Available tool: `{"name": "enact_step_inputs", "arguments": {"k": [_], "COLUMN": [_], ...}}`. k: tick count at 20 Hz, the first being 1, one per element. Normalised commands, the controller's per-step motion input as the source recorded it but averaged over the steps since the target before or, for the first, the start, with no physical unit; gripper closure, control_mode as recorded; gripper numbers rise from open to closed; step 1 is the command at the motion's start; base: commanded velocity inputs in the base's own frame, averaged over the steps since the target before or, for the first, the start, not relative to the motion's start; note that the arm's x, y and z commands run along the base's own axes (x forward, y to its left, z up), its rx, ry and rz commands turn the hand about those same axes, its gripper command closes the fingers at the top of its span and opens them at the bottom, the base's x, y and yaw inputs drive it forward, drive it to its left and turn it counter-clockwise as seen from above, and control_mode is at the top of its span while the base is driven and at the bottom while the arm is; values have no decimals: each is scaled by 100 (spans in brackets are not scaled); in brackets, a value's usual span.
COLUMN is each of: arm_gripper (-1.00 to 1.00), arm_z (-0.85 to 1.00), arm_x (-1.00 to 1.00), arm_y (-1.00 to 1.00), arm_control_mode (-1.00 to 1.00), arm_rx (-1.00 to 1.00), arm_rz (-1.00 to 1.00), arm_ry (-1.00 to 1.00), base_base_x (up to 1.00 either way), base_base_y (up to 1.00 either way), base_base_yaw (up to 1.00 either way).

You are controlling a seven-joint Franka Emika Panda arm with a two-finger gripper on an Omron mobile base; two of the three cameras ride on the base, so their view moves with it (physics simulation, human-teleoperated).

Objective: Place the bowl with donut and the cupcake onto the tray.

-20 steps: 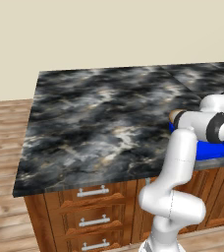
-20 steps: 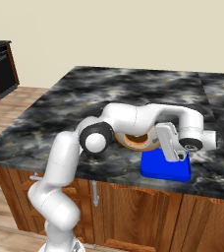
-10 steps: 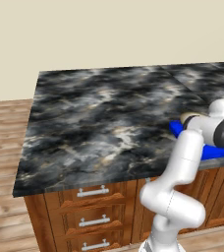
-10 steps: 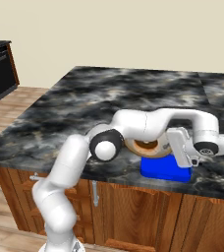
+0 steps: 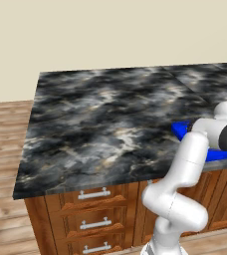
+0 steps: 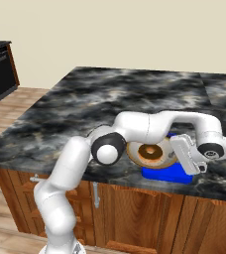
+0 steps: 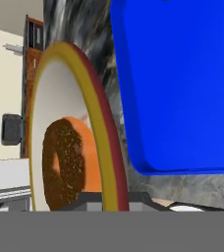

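My gripper (image 6: 178, 151) is shut on the rim of the bowl (image 6: 135, 155), which it holds roughly level with the donut (image 6: 148, 152) inside. The bowl hangs at the left end of the blue tray (image 6: 167, 174), near the counter's front edge. In the hand view the bowl's tan rim (image 7: 100, 123) shows with the donut (image 7: 65, 162) against its cream inside, clamped at my gripper (image 7: 110, 199); the tray (image 7: 182, 83) lies just beyond. The tray (image 5: 182, 130) also peeks from behind my arm in the left base view. The cupcake is out of view.
The dark marble island counter (image 5: 105, 119) stretches away to the left and back. Wooden drawers (image 5: 93, 214) sit below its front edge. A black appliance (image 6: 1, 72) stands at the far left across the wood floor.
The arm has swung right with the bowl, bringing it from left of the tray up to the tray's left end. The bowl has stayed roughly level.
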Motion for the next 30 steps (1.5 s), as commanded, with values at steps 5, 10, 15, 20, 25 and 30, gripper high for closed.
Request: {"name": "enact_step_inputs", "arguments": {"k": [5, 10, 15, 20, 25, 30], "arm_gripper": [100, 100, 100, 100, 100, 100], "arm_z": [-7, -3, -17, -10, 0, -14], "arm_x": [-4, 0, 0, 4, 25, 31], "arm_y": [0, 0, -10, -21, -26, -20], "arm_control_mode": [-100, -100, -100, -100, -100, -100], "arm_rx": [-6, 0, 0, 0, 0, 0], "arm_rz": [0, 0, 0, 0, 0, 0], "arm_ry": [3, 3, 6, 4, 3, 6], "base_base_x": [0, 0, 0, 0, 0, 0], "base_base_y": [0, 0, 0, 0, 0, 0], "base_base_yaw": [0, 0, 0, 0, 0, 0]}}
